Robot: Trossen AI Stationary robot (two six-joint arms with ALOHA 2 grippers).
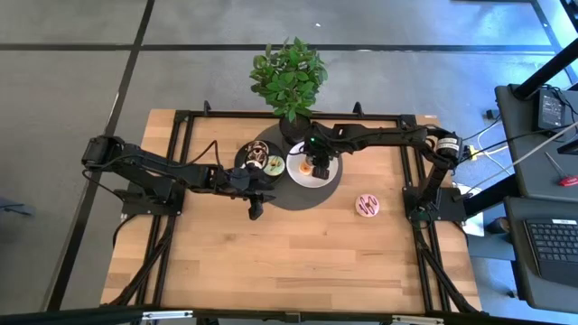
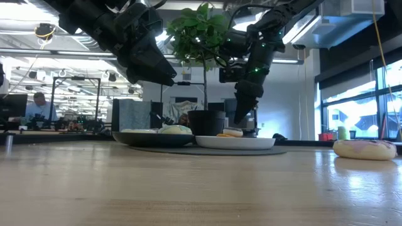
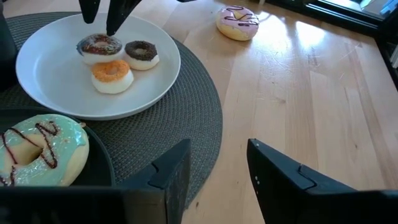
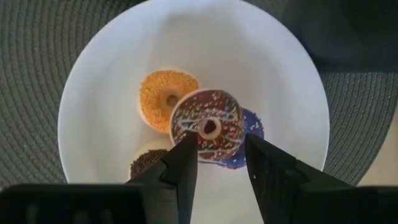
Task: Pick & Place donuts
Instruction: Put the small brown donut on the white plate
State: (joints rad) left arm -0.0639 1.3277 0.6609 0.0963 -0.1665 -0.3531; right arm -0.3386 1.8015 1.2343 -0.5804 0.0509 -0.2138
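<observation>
— What do we see on the wooden worktop (image 1: 271, 262)?
— We see a white plate (image 1: 323, 177) beside a black plate (image 1: 246, 153), both on a round dark mat (image 1: 298, 197), a potted plant (image 1: 289, 77) behind.

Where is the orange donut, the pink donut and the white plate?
orange donut (image 4: 163, 101): right wrist view, on its sugary top ring.
pink donut (image 1: 368, 206): high view, on its frosted top.
white plate (image 4: 261, 56): right wrist view, on a bare part inside the rim.

Both grippers (image 3: 217, 168) (image 4: 221, 165) parted, low.
</observation>
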